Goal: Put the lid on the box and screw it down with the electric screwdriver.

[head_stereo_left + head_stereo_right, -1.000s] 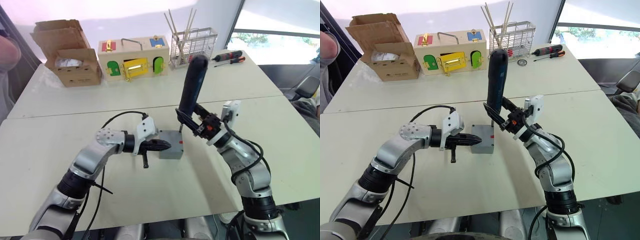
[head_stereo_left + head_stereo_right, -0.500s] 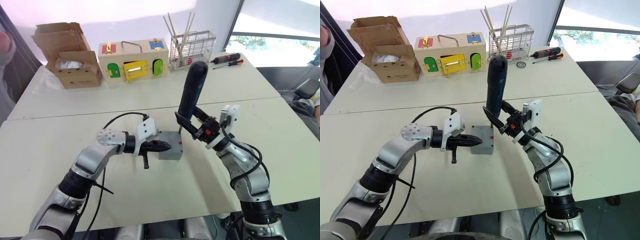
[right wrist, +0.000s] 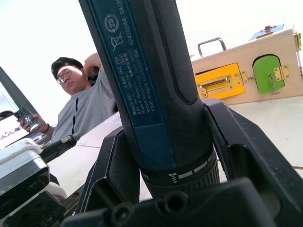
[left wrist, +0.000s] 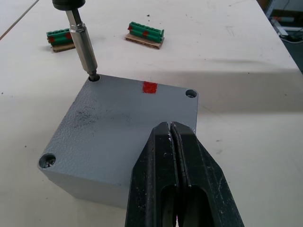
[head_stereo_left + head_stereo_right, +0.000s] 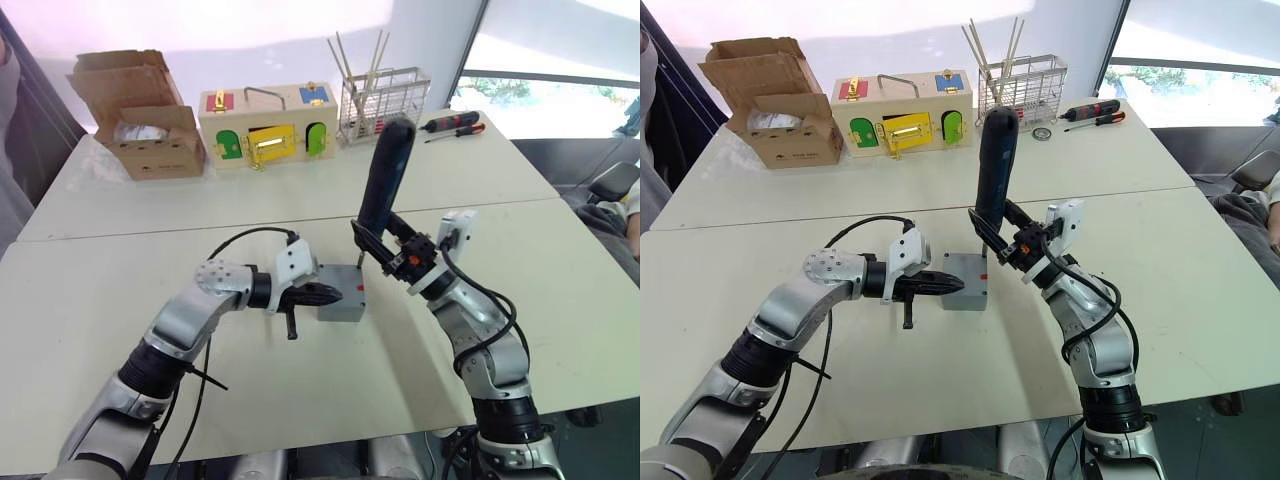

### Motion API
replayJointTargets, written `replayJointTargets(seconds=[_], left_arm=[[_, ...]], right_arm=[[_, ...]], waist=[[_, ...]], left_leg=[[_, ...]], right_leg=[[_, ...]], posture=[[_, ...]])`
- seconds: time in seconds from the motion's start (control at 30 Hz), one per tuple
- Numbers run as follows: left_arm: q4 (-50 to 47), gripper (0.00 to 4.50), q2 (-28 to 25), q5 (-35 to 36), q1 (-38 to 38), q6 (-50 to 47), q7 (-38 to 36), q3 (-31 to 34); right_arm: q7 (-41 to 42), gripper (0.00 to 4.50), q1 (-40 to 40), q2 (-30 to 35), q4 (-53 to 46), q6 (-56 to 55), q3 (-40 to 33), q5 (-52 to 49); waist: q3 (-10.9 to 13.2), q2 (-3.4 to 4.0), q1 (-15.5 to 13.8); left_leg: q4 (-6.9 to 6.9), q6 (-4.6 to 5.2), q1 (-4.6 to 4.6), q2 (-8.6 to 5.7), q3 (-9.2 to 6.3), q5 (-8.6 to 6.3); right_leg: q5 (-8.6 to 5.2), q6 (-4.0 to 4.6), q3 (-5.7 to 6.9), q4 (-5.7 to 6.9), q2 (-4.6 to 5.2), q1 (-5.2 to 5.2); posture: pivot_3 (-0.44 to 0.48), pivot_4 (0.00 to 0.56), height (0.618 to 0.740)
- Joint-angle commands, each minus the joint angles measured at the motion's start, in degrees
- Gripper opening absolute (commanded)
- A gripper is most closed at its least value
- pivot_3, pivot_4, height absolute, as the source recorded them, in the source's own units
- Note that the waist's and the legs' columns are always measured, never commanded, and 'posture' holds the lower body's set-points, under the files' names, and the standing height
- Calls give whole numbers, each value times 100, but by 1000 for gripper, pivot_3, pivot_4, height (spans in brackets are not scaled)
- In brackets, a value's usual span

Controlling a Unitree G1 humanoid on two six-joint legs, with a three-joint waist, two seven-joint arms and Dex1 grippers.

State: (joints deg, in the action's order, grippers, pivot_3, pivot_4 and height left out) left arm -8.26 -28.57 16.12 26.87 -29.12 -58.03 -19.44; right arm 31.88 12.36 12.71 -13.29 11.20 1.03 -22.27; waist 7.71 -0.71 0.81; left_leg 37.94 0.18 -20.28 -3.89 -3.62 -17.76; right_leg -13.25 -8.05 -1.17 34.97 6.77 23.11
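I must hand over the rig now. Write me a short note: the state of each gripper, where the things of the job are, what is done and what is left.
Left gripper: shut, fingertips pressing down on the lid to steady it.
Right gripper: shut on the electric screwdriver, held nearly upright.
The lid sits on the box, on the near table.
The driver's bit stands in one corner screw hole, next to the corner side with the red mark.
Done: lid placed, driver set at the first visible corner.
Left: two other corners show screws in their holes; I cannot tell if they are tight. The fourth corner is hidden behind the left gripper. Check all four.
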Motion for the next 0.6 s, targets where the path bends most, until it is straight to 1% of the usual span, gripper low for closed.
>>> replayJointTargets(seconds=[0.03, 0.6], left_arm=[[129, 0, -48, -132, -107, -53, 5, -98], [171, 0, 4, -142, -95, -50, 55, -100]], right_arm=[[-10, 1867, -291, -23, 695, 238, 179, 148], [-78, 1867, -347, -4, 845, -61, 351, 356]], waist=[[-9, 3, 0], [-22, 3, -5]], left_leg=[[0, 0, 0, 0, 0, 0], [0, 0, 0, 1, -2, -1]], right_leg=[[0, 0, 0, 0, 0, 0], [-1, 0, 2, -1, 1, -2]], posture=[[0, 150, 739], [0, 150, 739]])
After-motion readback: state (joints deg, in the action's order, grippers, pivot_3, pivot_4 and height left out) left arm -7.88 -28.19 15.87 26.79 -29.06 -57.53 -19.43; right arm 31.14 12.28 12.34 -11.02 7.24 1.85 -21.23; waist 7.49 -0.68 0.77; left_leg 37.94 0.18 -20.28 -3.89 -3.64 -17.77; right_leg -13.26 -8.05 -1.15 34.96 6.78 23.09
